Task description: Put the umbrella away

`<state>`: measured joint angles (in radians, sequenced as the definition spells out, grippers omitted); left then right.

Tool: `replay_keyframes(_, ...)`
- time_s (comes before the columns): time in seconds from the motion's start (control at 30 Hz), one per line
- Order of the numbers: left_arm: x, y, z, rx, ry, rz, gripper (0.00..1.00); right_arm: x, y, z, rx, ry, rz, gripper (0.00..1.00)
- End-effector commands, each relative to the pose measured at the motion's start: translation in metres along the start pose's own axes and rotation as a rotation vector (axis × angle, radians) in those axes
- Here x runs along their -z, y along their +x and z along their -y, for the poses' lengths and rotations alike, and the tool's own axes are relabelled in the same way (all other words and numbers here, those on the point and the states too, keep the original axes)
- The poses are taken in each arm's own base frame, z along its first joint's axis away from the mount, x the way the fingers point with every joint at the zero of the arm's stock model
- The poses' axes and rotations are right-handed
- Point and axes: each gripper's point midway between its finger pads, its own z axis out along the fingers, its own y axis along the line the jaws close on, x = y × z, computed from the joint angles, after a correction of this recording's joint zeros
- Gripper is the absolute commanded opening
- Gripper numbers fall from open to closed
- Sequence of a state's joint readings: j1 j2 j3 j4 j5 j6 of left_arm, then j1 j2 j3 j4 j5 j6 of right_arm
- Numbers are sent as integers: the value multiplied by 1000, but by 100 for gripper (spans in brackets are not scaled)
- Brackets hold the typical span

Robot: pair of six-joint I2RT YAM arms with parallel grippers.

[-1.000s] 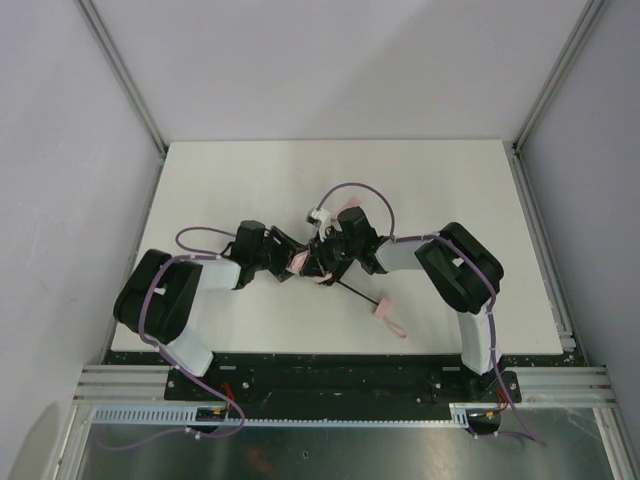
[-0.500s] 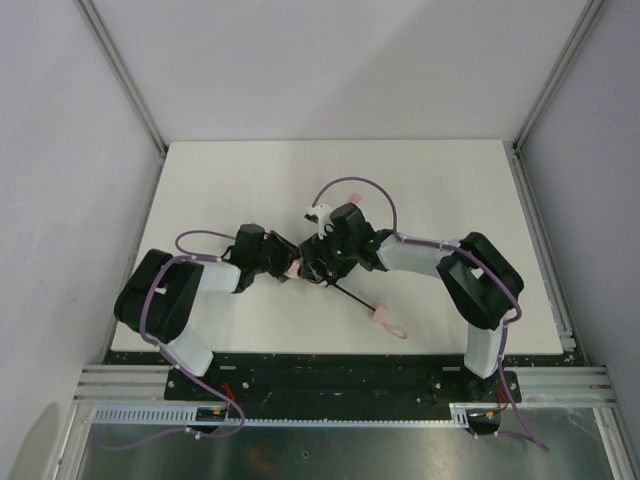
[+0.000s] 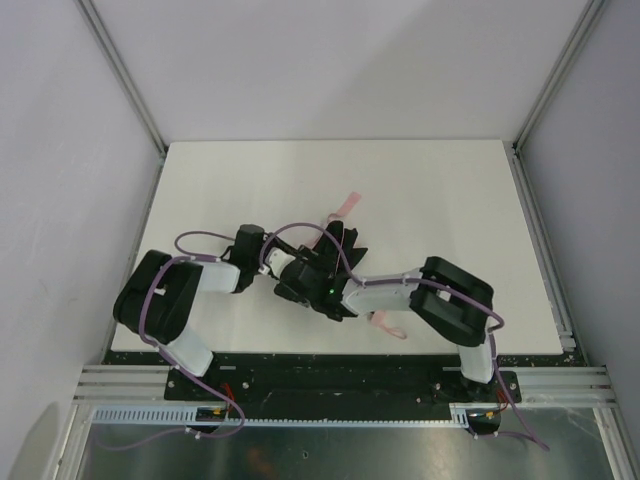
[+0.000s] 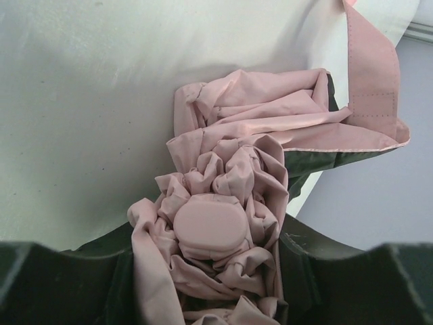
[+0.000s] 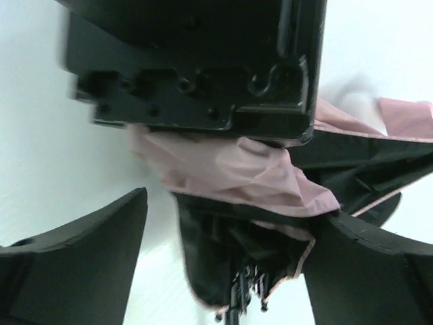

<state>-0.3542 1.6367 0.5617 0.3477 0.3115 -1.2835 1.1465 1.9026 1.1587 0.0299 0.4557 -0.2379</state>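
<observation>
Bundling step. Left fingers clamp the bunched umbrella; right fingers wide, straddling it. Next, I judge: you close right and gather the folds.

Bright even light, right wrist blurred

no readable text, labels, brands or numbers anywhere in view

Seeing crumpled pale pink fabric umbrella between wide-spread right gripper fingers, tucked under blurry black blocky housing.
</observation>
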Motion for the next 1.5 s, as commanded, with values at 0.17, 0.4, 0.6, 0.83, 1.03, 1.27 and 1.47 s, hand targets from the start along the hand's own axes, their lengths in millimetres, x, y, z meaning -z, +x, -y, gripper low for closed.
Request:
replay_keyframes(0.17,6,3,-30,-17,-117,-7,0,-27,29,34,81,287,-88,39)
replay_keyframes(0.4,13,-3,-17,-80,-75,20,33,-37,31,17,-52,65,-76,1)
replay_keyframes(0.6,31,-16,-3,-144,-12,93,90,-39,32,0,-202,-247,-53,0)
replay_keyframes(0.83,45,-17,11,-196,58,106,99,-35,32,-19,-316,-468,-41,0)
replay_keyframes(1.03,38,-11,2,-183,45,70,98,-28,22,-17,-475,-632,-8,0)
replay_keyframes(1.27,20,-3,-13,-157,-8,45,94,-19,9,-14,-668,-820,26,0)
replay_keyframes(1.47,5,1,-35,-132,-64,37,88,-16,3,-11,-836,-969,34,0)
